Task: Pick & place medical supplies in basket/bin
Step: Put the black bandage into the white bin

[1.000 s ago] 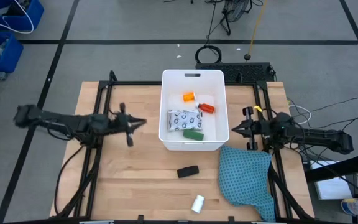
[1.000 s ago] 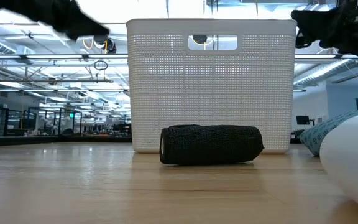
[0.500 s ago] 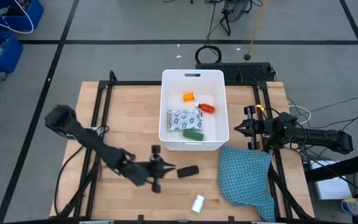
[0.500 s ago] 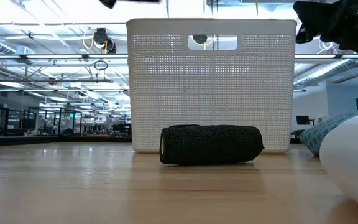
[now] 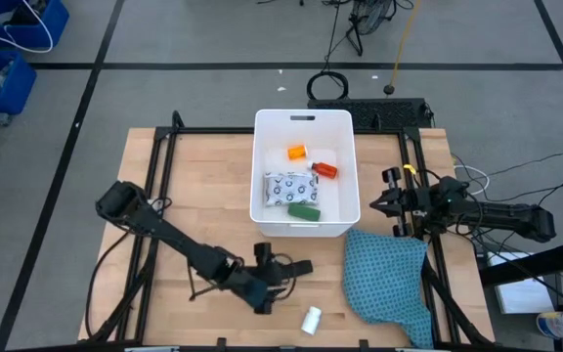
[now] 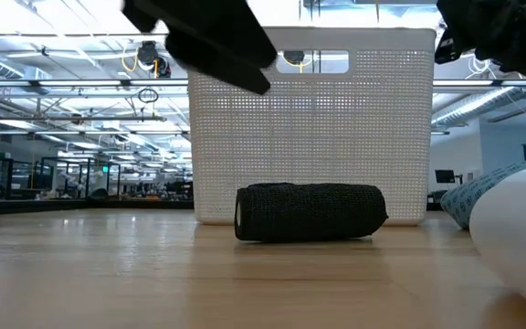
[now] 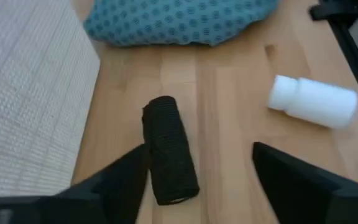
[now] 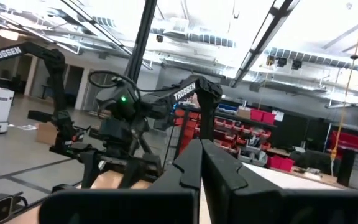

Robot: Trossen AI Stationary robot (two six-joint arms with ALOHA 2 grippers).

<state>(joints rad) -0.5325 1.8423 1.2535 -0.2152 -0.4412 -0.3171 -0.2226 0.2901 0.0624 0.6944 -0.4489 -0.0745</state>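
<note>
The black oblong piece (image 5: 299,267) lies on its side on the table in front of the white bin (image 5: 302,127); it also shows in the low view (image 6: 310,212) and the left wrist view (image 7: 169,158). My left gripper (image 5: 280,277) is open and hovers above it, with the piece near one finger (image 7: 126,177). The small white bottle (image 5: 312,319) lies on its side near the table's near edge. The orange vial (image 5: 296,152), red bottle (image 5: 324,169), dotted packet (image 5: 289,188) and green oblong (image 5: 304,209) lie in the bin. My right gripper (image 5: 377,204) is shut and empty to the right of the bin.
A teal blue cloth (image 5: 389,279) lies bunched at the near right, close to the white bottle (image 7: 312,99). The black frame rails (image 5: 159,176) run along both sides of the table. Bare wood (image 5: 184,225) lies left of the bin.
My left arm has swung from the table's left side toward the near edge and to the right. It has come down over the black oblong piece. The piece and the other things have not moved.
</note>
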